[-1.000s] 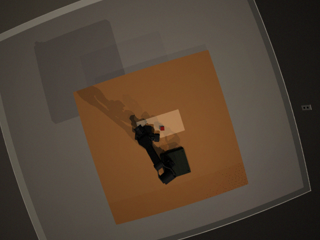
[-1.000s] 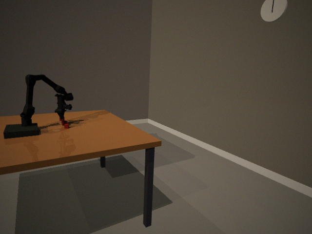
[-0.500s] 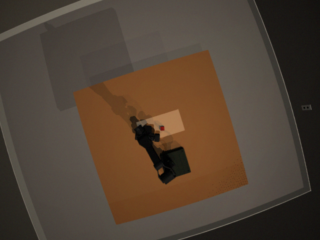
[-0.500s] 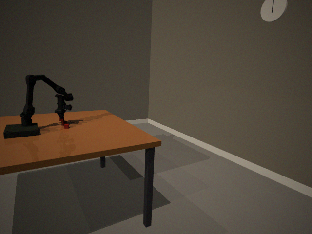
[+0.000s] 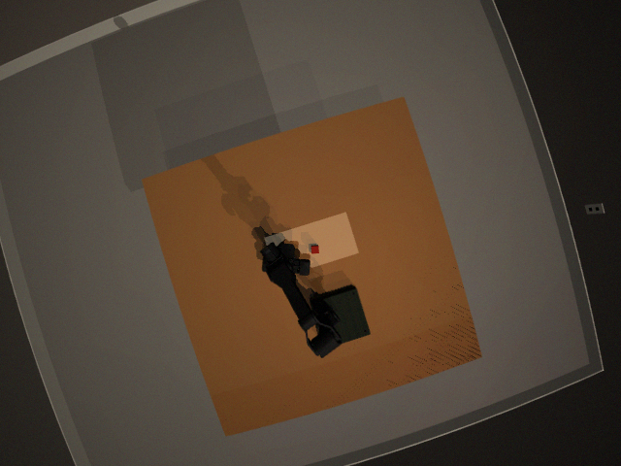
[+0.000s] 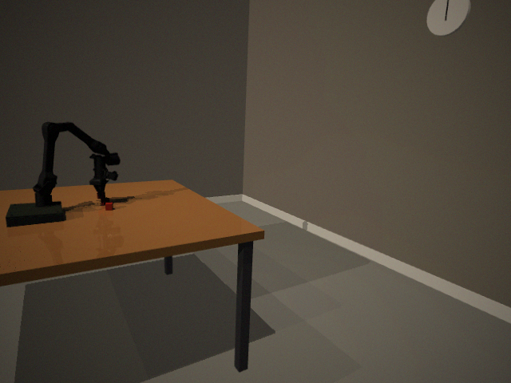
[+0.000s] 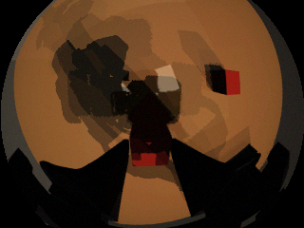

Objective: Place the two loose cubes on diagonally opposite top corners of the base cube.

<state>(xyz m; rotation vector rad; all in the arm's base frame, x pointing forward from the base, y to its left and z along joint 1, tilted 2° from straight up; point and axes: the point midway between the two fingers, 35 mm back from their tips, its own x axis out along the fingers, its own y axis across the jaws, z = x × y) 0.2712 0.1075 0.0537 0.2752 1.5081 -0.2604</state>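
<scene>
My gripper [image 7: 149, 142] [image 6: 102, 200] points down, its fingertips on either side of a red cube [image 7: 151, 160]. The fingers stand slightly apart from the cube's sides, so the gripper is open around it. The base cube [image 7: 149, 110] shows as a dark red, shadowed shape below and just beyond this cube in the wrist view. The two overlap there; exact contact and corner alignment are too dark to tell. The other loose cube [image 7: 233, 82] [image 5: 314, 249] [image 6: 108, 206] lies on the table, to the right in the wrist view. In the top view the arm hides the fingertips and base cube.
The orange table [image 5: 401, 200] [image 6: 185, 218] carries the arm's dark green base plate [image 5: 353, 313] [image 6: 34, 213]. A pale bright patch [image 5: 338, 233] shows on the table around the lying cube. Shadows of the arm cover the stacking area.
</scene>
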